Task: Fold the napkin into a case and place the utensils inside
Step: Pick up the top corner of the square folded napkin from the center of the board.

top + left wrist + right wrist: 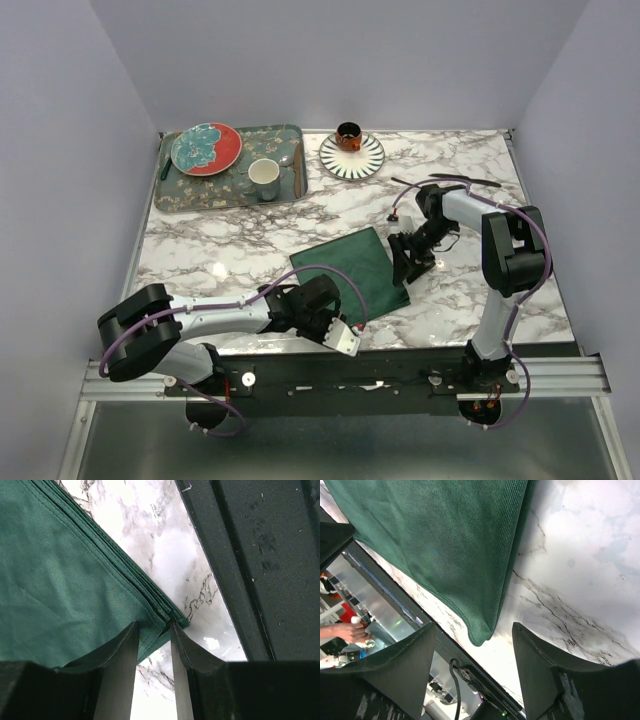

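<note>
Marble table (220, 250) bears napkin (360, 265); wrist views alone show left hand (152, 625) slightly parted, right hand (473, 627) spread wide.

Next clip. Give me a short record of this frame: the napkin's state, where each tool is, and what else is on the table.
napkin: dark green, folded in layers, lying flat on the marble table
left tool: open narrowly, tips at a layered corner of the napkin
right tool: open wide, fingers on either side of another napkin corner
tray: far left, holds a red-and-teal plate and a mug
striped plate: far centre, with a small cup on it
</note>
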Controlling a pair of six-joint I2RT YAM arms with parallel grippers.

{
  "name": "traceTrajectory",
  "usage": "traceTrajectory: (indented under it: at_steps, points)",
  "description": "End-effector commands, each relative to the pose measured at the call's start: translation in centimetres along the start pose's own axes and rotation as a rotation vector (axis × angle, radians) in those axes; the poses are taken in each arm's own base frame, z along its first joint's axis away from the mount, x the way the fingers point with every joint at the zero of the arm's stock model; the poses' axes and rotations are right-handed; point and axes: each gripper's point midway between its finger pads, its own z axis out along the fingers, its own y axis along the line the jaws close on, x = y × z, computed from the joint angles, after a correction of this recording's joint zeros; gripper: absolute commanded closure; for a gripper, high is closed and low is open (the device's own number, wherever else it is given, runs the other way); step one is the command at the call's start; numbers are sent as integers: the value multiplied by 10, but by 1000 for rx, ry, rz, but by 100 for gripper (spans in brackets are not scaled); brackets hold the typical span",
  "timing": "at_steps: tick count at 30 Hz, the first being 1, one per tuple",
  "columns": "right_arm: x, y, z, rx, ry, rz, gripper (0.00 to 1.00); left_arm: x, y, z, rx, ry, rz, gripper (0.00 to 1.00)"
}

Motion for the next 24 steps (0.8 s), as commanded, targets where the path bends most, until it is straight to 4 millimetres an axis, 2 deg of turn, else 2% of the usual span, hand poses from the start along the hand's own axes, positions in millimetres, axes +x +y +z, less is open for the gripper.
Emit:
traceTrajectory:
  at_steps: [1, 5, 9, 13, 24]
  points:
    - [-3, -2, -8, 26, -12, -22, 29, 2, -2, 4, -4, 2, 12, 57]
    - [-4, -2, -8, 24, -11, -17, 29, 1, 0, 3, -10, -2, 18, 60]
    - [-5, -2, -7, 20, -8, -13, 29, -3, 3, 1, -17, -9, 22, 72]
    - [-6, -2, -7, 12, -7, -8, 29, -4, 6, -1, -24, -9, 31, 78]
    - [-6, -1, -5, -6, -5, -4, 29, -8, 8, -8, -9, -19, 52, 80]
